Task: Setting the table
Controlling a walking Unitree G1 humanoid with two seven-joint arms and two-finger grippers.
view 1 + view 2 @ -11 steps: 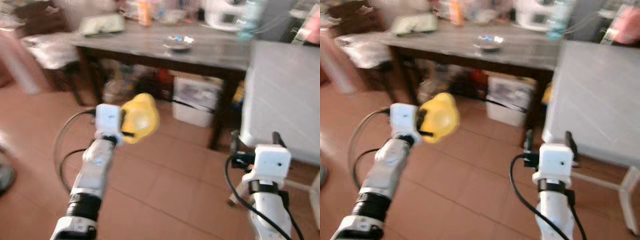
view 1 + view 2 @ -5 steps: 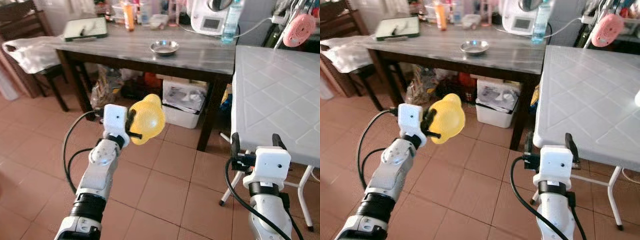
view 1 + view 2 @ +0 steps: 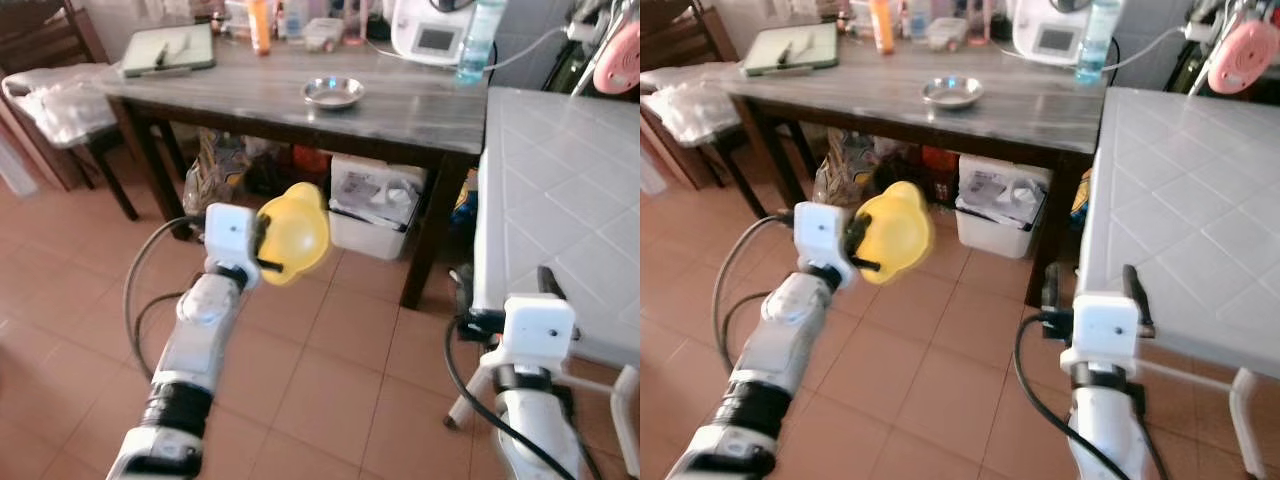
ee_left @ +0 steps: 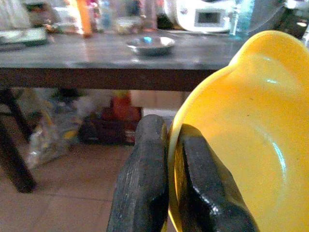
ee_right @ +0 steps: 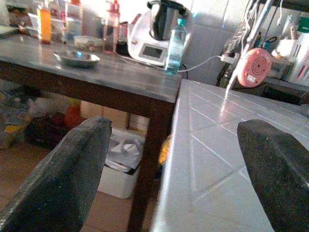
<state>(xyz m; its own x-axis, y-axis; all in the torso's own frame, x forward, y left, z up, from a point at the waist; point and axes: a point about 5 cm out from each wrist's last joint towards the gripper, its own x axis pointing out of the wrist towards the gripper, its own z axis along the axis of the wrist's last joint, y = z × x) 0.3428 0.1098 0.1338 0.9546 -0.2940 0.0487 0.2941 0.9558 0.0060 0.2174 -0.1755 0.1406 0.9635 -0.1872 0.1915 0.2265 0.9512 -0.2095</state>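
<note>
The left gripper [image 3: 262, 246] is raised in front of the robot, over the terracotta tile floor [image 3: 330, 370], its two black fingers [image 4: 145, 188] clamped on the rim of a yellow bowl [image 3: 293, 232]. The bowl is glossy plastic, bright yellow, with a wavy, lobed rim; it is held on edge, tilted, with its hollow facing the wrist camera. One finger lies against the outer wall, the other inside the rim.

The right gripper [image 3: 1092, 290] is held low at the near edge of the white tiled table [image 3: 1180, 210], fingers spread wide apart with nothing between them.

Ahead stands a dark wooden table [image 3: 300, 100] with a grey top. On it: a small metal dish [image 3: 333, 92], a green tray [image 3: 170, 48], an orange bottle [image 3: 260, 14], a white appliance [image 3: 432, 32] and a clear water bottle [image 3: 475, 42]. A white bin [image 3: 375, 205] sits beneath it. A pink round object [image 3: 1241, 58] hangs at the far right.
</note>
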